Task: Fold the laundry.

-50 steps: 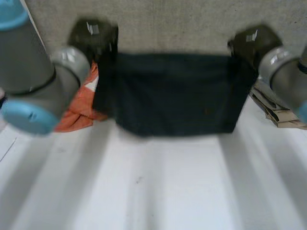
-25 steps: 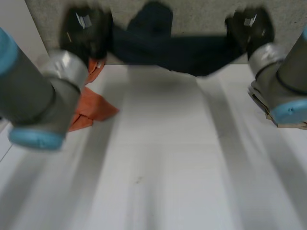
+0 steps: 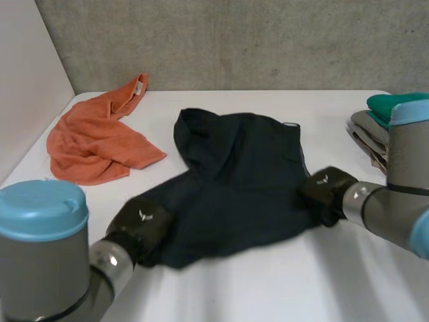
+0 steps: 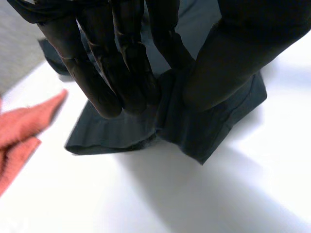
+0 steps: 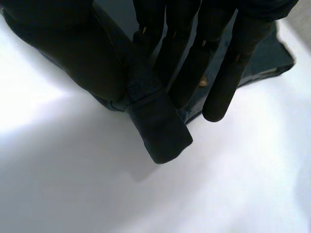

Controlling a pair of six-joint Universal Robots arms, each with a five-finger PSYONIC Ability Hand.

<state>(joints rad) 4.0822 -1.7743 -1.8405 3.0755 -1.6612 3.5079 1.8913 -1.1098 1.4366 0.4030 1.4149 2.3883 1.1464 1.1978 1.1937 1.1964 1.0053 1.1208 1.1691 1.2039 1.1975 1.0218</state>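
A dark navy cloth garment lies loosely spread and rumpled on the middle of the white surface, one end bunched up toward the grey concrete wall. The left hand sits low at the garment's near left corner; in its wrist view the fingers and thumb close on a raised fold of the dark cloth, pinching it just above the surface. The right hand is at the garment's right edge, and its wrist view shows the thumb and fingers pinching a small rolled tab of the same cloth, which pokes out below the fingertips. A crumpled orange cloth lies at the far left of the surface, its right tip close to the garment. A stack of folded clothes, green on top of grey, sits at the right edge.
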